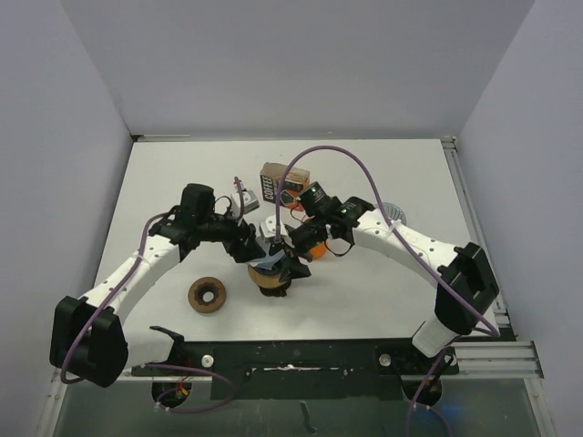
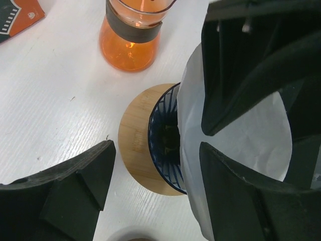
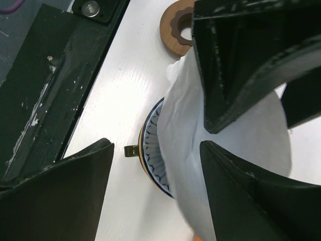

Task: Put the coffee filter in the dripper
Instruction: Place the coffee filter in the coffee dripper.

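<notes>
Left wrist view: the left gripper (image 2: 155, 168) is spread wide astride the dripper (image 2: 163, 138) and pinches nothing. The white coffee filter (image 2: 251, 140) only leans on one of its fingers. Right gripper (image 3: 156, 168), same story: jaws apart, paper brushing one finger, no grasp. The filter stands tilted over the dripper, lower edge down in the ribbed bowl. Black fingers cover its rim, so I can't tell if it is fully seated. An orange glass carafe (image 2: 128, 45) stands just beyond the dripper, its top cut off and contents unclear. A wooden ring (image 1: 207, 294) lies apart, left of the dripper.
</notes>
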Controlling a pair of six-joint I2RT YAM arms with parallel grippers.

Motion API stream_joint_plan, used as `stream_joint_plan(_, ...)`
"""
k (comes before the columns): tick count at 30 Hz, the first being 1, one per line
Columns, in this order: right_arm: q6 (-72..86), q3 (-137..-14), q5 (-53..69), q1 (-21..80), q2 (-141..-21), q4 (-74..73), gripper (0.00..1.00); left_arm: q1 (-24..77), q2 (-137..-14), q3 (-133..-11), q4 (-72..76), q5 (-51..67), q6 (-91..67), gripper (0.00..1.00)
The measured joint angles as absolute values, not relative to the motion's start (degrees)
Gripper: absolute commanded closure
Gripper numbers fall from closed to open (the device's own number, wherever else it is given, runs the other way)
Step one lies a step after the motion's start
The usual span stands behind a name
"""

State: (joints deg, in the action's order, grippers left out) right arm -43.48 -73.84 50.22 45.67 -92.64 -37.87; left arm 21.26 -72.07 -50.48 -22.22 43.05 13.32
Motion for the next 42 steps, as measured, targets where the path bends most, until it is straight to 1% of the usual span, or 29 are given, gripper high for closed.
stream_joint_plan(10,-43.5,-77.6,51.5,45.0,-90.3,-40.9,0.27,21.1,-71.6,-51.7,-24.3,44.4,14.2,0.31)
stream_joint_plan(18,-43.4,-78.0,52.5,44.4,-89.4,-42.3,0.26,21.1,-71.4,-52.7,-25.5,44.6,15.0,0.3)
stream_joint_plan(29,-38.8,-78.0,55.6,38.7,-84.9,-40.5,0.26,21.0,-70.5,-55.1,-28.8,42.6,15.2,0.3)
stream_joint_plan(31,-36.7,-78.0,55.7,37.7,-84.1,-39.2,0.27,21.0,-70.0,-55.4,-29.6,42.2,15.5,0.34)
stream_joint_plan(35,-32.1,-78.0,55.6,35.8,-83.6,-36.1,0.28,21.0,-69.1,-55.4,-31.1,42.5,16.8,0.49)
stream_joint_plan(42,-24.1,-77.6,53.3,33.7,-83.6,-30.8,0.29,21.0,-69.1,-55.6,-32.5,45.0,20.3,0.72)
